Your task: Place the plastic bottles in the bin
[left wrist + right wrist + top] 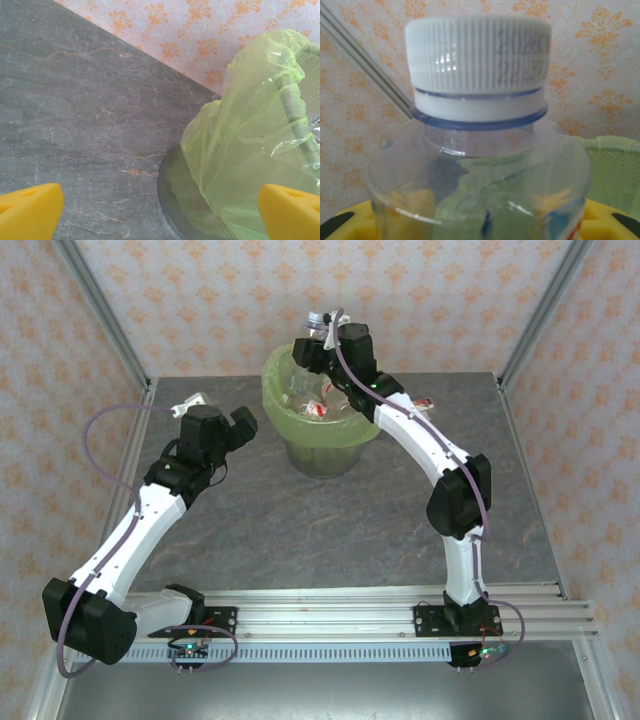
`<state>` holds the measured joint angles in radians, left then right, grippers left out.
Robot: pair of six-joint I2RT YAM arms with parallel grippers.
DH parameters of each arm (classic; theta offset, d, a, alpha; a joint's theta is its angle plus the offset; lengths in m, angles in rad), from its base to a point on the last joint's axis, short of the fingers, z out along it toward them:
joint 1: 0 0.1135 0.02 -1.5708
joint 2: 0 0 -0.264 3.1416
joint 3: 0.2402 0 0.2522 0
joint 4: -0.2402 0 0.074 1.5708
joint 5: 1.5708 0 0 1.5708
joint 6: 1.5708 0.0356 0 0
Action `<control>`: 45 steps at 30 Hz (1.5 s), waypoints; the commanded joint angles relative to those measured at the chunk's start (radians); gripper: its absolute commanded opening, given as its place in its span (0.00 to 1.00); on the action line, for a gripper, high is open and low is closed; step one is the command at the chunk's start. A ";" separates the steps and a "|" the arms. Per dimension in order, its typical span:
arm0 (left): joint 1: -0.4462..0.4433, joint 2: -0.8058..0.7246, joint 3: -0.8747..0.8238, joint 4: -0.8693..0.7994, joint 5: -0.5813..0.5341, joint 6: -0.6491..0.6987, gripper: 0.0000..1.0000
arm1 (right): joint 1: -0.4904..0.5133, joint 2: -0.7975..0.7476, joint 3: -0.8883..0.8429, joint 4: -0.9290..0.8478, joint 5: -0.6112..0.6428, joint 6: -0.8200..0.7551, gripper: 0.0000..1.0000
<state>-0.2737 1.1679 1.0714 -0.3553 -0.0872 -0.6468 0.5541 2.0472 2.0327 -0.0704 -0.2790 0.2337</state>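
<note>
A clear plastic bottle (480, 165) with a white cap (477, 65) stands upright between the yellow fingers (607, 225) of my right gripper (480, 227), which is opening. From above, that bottle (318, 322) and the right gripper (323, 343) hang over the far rim of the bin (275, 390), a grey mesh bucket lined with a light-green bag. Several bottles (312, 406) lie inside it. One more red-and-white bottle (425, 403) lies on the table to the right of the bin. My left gripper (233, 438) is open and empty, left of the bin.
In the left wrist view the bin's green bag (250, 125) and mesh wall (185, 200) sit close on the right, between the spread yellow fingers (30, 210) of the left gripper (160, 212). Patterned walls and metal posts (105, 320) enclose the grey stone table (300, 530).
</note>
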 commanded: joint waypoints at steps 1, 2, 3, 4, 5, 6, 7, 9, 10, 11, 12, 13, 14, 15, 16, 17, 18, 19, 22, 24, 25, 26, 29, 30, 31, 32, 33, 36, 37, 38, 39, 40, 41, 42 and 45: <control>0.008 0.001 -0.008 -0.025 -0.025 0.019 1.00 | 0.006 0.004 -0.029 0.138 0.015 0.032 0.53; 0.008 0.000 -0.007 -0.027 -0.024 0.021 1.00 | 0.007 0.003 -0.041 0.150 0.016 0.034 0.56; 0.008 0.001 -0.006 -0.028 -0.025 0.022 1.00 | 0.007 -0.001 -0.056 0.159 0.023 0.036 0.60; 0.008 0.000 -0.007 -0.030 -0.025 0.022 1.00 | 0.007 -0.007 -0.078 0.177 0.033 0.036 0.64; 0.008 -0.002 -0.007 -0.032 -0.027 0.024 1.00 | 0.006 -0.013 -0.101 0.199 0.038 0.032 0.68; 0.009 -0.004 -0.008 -0.034 -0.029 0.026 1.00 | 0.007 -0.020 -0.123 0.213 0.040 0.024 0.71; 0.010 -0.005 -0.008 -0.036 -0.033 0.028 1.00 | 0.007 -0.027 -0.134 0.209 0.043 0.015 0.72; 0.010 -0.008 -0.008 -0.039 -0.038 0.032 1.00 | 0.007 -0.038 -0.138 0.166 0.055 -0.016 0.75; 0.008 -0.008 -0.007 -0.040 -0.040 0.033 1.00 | 0.006 -0.047 -0.141 0.144 0.067 -0.037 0.76; 0.009 -0.007 -0.006 -0.040 -0.039 0.033 1.00 | 0.007 -0.059 -0.149 0.131 0.080 -0.052 0.77; 0.010 -0.007 -0.006 -0.040 -0.038 0.033 1.00 | 0.006 -0.078 -0.170 0.131 0.097 -0.068 0.79; 0.011 -0.006 -0.007 -0.037 -0.036 0.033 1.00 | 0.007 -0.098 -0.197 0.143 0.116 -0.084 0.79; 0.011 -0.004 -0.006 -0.036 -0.035 0.031 1.00 | 0.007 -0.118 -0.223 0.155 0.127 -0.098 0.80; 0.011 -0.001 -0.008 -0.034 -0.032 0.029 1.00 | 0.007 -0.139 -0.247 0.163 0.136 -0.113 0.81; 0.011 0.002 -0.006 -0.031 -0.027 0.026 1.00 | 0.007 -0.156 -0.268 0.166 0.142 -0.127 0.82; 0.011 0.006 -0.005 -0.029 -0.023 0.024 1.00 | 0.006 -0.170 -0.281 0.164 0.146 -0.139 0.82; 0.011 0.010 -0.005 -0.026 -0.019 0.022 1.00 | 0.007 -0.187 -0.294 0.164 0.151 -0.150 0.82; 0.011 0.015 -0.004 -0.024 -0.012 0.020 1.00 | 0.006 -0.201 -0.308 0.164 0.153 -0.160 0.82; 0.011 0.028 0.003 -0.021 0.002 0.013 1.00 | 0.006 -0.240 -0.339 0.161 0.149 -0.188 0.83; 0.011 0.033 0.005 -0.021 0.012 0.010 1.00 | 0.007 -0.264 -0.354 0.153 0.143 -0.202 0.84; 0.011 0.033 0.006 -0.021 0.015 0.010 1.00 | 0.007 -0.276 -0.362 0.150 0.143 -0.212 0.84; 0.011 0.033 0.006 -0.021 0.016 0.010 1.00 | 0.007 -0.287 -0.369 0.146 0.143 -0.219 0.85; 0.011 0.033 0.007 -0.014 0.025 0.014 1.00 | 0.007 -0.316 -0.375 0.118 0.111 -0.246 0.89; 0.011 0.033 0.008 -0.012 0.029 0.016 1.00 | 0.007 -0.323 -0.367 0.090 0.079 -0.259 0.89; 0.012 0.034 0.008 -0.009 0.033 0.018 1.00 | 0.007 -0.330 -0.353 0.058 0.048 -0.265 0.89; 0.011 0.035 0.010 -0.007 0.038 0.018 1.00 | 0.006 -0.336 -0.341 0.031 0.032 -0.264 0.90; 0.011 0.035 0.009 -0.004 0.042 0.018 1.00 | 0.006 -0.346 -0.332 0.007 0.021 -0.262 0.90; 0.011 0.038 0.006 0.017 0.068 0.019 1.00 | 0.007 -0.376 -0.334 -0.023 0.022 -0.261 0.90; 0.012 0.038 0.003 0.028 0.081 0.019 1.00 | 0.007 -0.387 -0.334 -0.037 0.027 -0.266 0.91; 0.011 0.036 0.000 0.040 0.093 0.022 1.00 | 0.007 -0.399 -0.336 -0.047 0.031 -0.271 0.91; 0.011 0.035 -0.005 0.055 0.115 0.027 1.00 | 0.007 -0.412 -0.338 -0.058 0.038 -0.278 0.92; 0.011 0.034 -0.010 0.073 0.141 0.033 1.00 | 0.006 -0.425 -0.344 -0.066 0.049 -0.285 0.94; 0.011 0.033 -0.014 0.091 0.166 0.040 1.00 | 0.006 -0.439 -0.350 -0.070 0.059 -0.291 0.95; 0.011 0.031 -0.017 0.109 0.193 0.049 1.00 | 0.007 -0.454 -0.363 -0.071 0.075 -0.300 0.96; 0.011 0.027 -0.020 0.151 0.268 0.076 1.00 | 0.006 -0.504 -0.413 -0.063 0.142 -0.321 0.99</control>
<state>-0.2722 1.2018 1.0672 -0.2832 0.0872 -0.6136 0.5560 1.6154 1.6505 -0.1253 -0.2012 -0.0494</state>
